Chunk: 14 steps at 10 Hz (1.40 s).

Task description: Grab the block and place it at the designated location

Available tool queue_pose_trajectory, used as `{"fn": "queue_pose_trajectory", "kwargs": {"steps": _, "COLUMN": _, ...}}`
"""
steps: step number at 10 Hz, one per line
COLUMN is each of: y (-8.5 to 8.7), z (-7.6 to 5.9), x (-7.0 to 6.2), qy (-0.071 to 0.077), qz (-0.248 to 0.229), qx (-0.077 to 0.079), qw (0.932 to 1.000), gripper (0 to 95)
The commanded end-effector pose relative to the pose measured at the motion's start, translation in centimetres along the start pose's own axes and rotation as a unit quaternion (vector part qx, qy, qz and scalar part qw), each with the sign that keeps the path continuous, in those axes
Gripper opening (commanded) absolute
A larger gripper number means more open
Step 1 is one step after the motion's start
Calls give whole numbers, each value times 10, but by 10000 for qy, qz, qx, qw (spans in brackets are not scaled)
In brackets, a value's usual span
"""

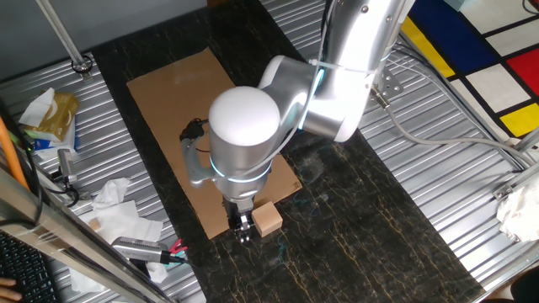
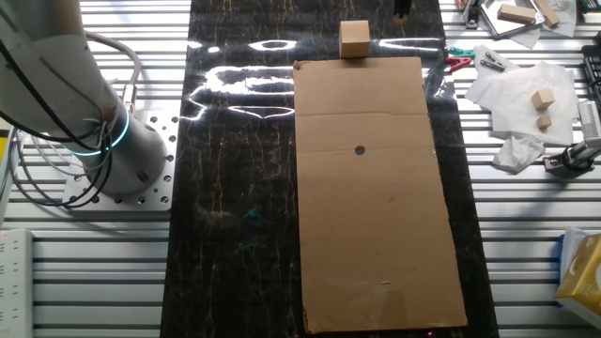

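The block is a pale wooden cube. It rests on the dark tabletop just off the end of the brown cardboard sheet. The designated location is a small black dot on that sheet; the arm hides it in one fixed view. My gripper hangs well above the table, to one side of the block, apart from it, with nothing in it. Only its dark tip shows, and its jaw gap is unclear.
Crumpled white paper with small loose wooden pieces lies beside the mat, along with tools. The robot base with its cables stands on the ribbed metal table. A patterned board lies at one corner.
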<state>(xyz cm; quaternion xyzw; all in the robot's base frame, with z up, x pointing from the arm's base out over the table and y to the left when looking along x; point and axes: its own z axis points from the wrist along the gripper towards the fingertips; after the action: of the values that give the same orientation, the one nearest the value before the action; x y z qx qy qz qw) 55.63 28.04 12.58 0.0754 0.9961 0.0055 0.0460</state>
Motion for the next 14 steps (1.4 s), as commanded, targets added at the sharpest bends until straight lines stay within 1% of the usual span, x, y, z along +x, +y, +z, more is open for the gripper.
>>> {"fn": "queue_pose_trajectory", "kwargs": {"steps": 1, "y": -1, "z": 1, "x": 5, "qy": -69, "qz": -10, "qx": -25, "qw": 10000, "gripper": 570}}
{"fn": "queue_pose_trajectory", "kwargs": {"steps": 3, "y": 3, "z": 2, "x": 7, "qy": -70, "qz": 28, "qx": -11, "qw": 10000, "gripper": 570}}
{"fn": "queue_pose_trajectory", "kwargs": {"steps": 5, "y": 5, "z": 2, "x": 8, "qy": -74, "qz": 18, "qx": -15, "qw": 10000, "gripper": 570}}
{"fn": "queue_pose_trajectory", "kwargs": {"steps": 7, "y": 6, "z": 1, "x": 10, "qy": -65, "qz": 13, "qx": -9, "qw": 10000, "gripper": 570}}
{"fn": "queue_pose_trajectory", "kwargs": {"steps": 8, "y": 7, "z": 1, "x": 13, "qy": -68, "qz": 12, "qx": -7, "qw": 10000, "gripper": 570}}
{"fn": "queue_pose_trajectory", "kwargs": {"steps": 9, "y": 9, "z": 1, "x": 18, "qy": -69, "qz": 14, "qx": -1, "qw": 10000, "gripper": 570}}
{"fn": "queue_pose_trajectory", "kwargs": {"steps": 14, "y": 14, "z": 0, "x": 28, "qy": -80, "qz": 39, "qx": 5, "qw": 10000, "gripper": 570}}
